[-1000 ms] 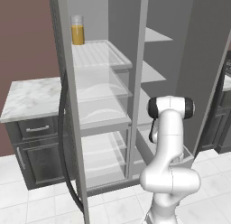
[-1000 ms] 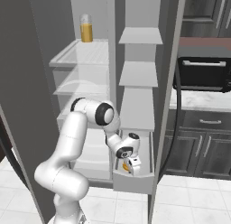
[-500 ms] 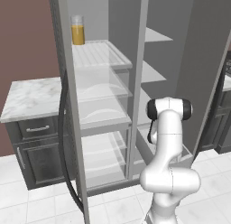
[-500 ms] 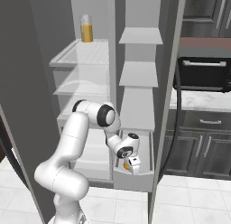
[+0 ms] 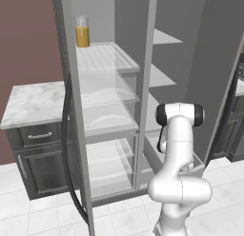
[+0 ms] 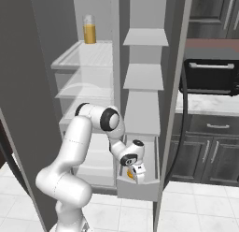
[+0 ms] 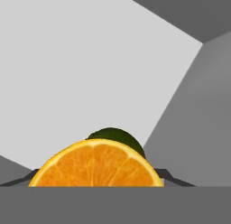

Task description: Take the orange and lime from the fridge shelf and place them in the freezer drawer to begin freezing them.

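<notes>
My gripper [image 6: 136, 175] hangs down inside the freezer drawer [image 6: 137, 188], the pale grey pull-out at the foot of the right compartment. It is shut on the orange [image 6: 131, 172]. In the hand view the orange [image 7: 95, 166] shows its cut face between the dark fingertips [image 7: 168, 174]. The dark green lime [image 7: 118, 136] lies just behind it on the drawer's pale floor. The ridged white fridge shelf [image 6: 85, 54] [image 5: 107, 57] sits high in the left compartment, far above the gripper.
A tall glass of orange juice [image 5: 82, 32] [image 6: 89, 29] stands at the back of the ridged shelf. Plain grey shelves [image 6: 144, 76] stack above the drawer. The open fridge door [image 5: 71, 135] stands left, a marble counter [image 5: 33, 102] beyond it, and an oven [image 6: 210, 76] right.
The hand has sunk a little lower into the freezer drawer with the orange still in its grip. The base and the rest of the scene are unchanged.
</notes>
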